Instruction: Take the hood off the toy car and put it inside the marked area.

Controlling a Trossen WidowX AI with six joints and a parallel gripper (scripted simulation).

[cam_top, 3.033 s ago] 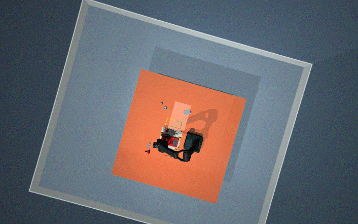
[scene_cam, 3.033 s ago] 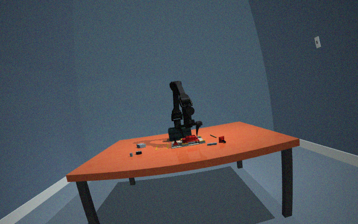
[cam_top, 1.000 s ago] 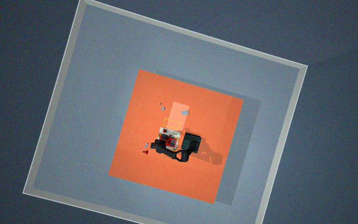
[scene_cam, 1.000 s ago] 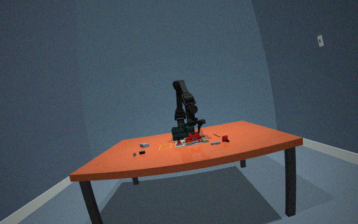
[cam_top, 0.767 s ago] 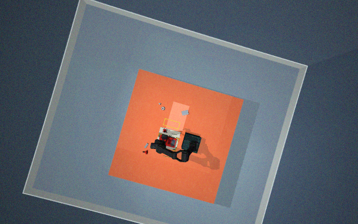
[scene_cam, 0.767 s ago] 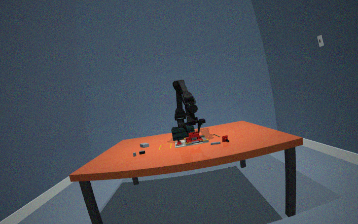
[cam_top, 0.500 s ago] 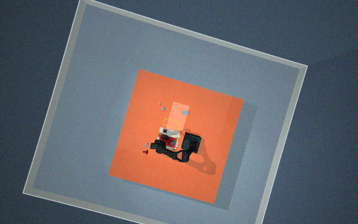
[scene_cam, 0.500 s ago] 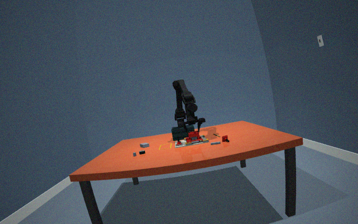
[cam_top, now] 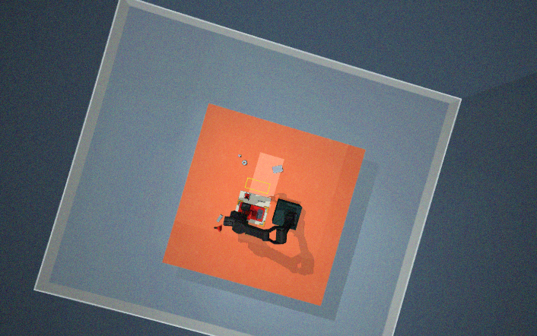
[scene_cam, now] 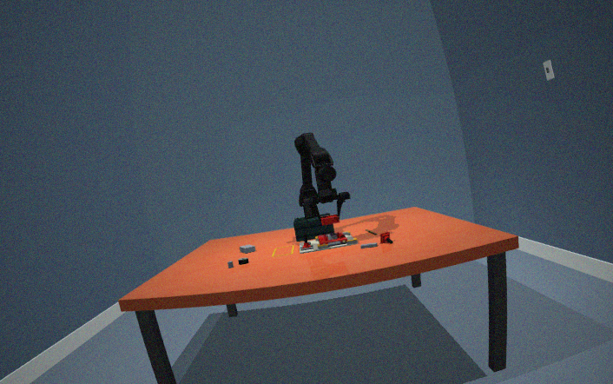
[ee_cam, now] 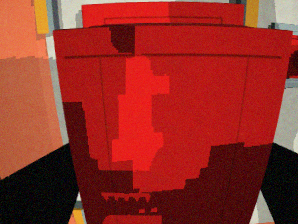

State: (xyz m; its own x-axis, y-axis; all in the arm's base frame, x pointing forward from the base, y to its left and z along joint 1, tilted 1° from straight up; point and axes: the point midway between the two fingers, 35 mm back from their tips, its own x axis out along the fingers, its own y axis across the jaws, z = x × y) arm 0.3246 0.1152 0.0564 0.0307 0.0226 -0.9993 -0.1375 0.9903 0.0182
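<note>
Currently the red hood [ee_cam: 166, 129] is filling most of the wrist view, a broad tapered panel sitting between the two dark fingers of the tool [scene_cam: 330, 220], which is clamped on it from either side. In the exterior view the hood is hanging as a small red piece just above the toy car [scene_cam: 329, 239], apart from the car body and beside the arm's dark green base [scene_cam: 304, 230].

Item, toy car: it is resting on a pale base plate [cam_top: 244, 195] with yellow corner trim, red parts showing on top. The plate is acting as the only tray-like holder here, carrying the car and a small red piece near its far end.

Item, marked area [cam_top: 257, 185]: a yellow outlined rectangle on the orange counter [scene_cam: 429, 253], just beyond the plate. Nothing is lying inside the outline. A paler strip [cam_top: 269, 168] of the counter is running through it.

Item, loose parts: a grey block [scene_cam: 247, 248] is lying near that strip; two small pieces, one grey [scene_cam: 230, 264] and one dark [scene_cam: 243, 261], are lying further out. On the other side of the car, a grey bar [scene_cam: 368, 245] and a small red piece [scene_cam: 385, 236] are lying near each other.

Item, arm [scene_cam: 314, 171]: black, folding upward and then down over the car.
</note>
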